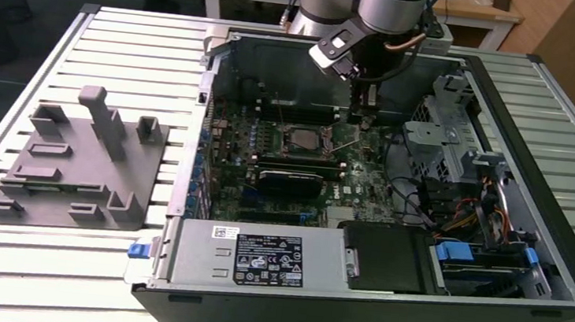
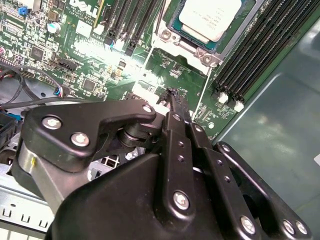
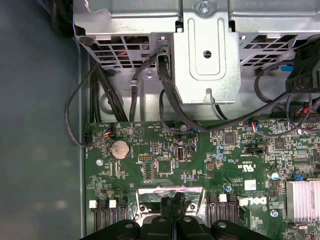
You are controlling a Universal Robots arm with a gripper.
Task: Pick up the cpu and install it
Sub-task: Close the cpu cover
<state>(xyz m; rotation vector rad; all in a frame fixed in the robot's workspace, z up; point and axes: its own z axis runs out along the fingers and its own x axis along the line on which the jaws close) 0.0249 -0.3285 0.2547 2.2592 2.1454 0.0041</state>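
The cpu (image 2: 210, 17), a square chip with a silvery top, lies inside the socket frame (image 2: 169, 35) on the green motherboard (image 2: 90, 65). In the exterior view the cpu (image 1: 304, 138) shows in the middle of the open computer case (image 1: 537, 193). My gripper (image 1: 363, 122) hangs just to the exterior view's right of the socket, low over the board. In both wrist views its black fingers (image 2: 176, 130) are pressed together with nothing between them, and the gripper (image 3: 172, 201) tip points at the board beside the socket. A thin wire lever (image 2: 202, 97) runs close by the fingertips.
A large grey plastic tray (image 1: 76, 164) with upright blocks stands on the slatted table at the exterior view's left. In the case are a power supply (image 1: 247, 256), a metal drive cage (image 3: 207, 55) with dangling cables, memory slots (image 2: 260, 50) and a finned heatsink (image 3: 302, 200).
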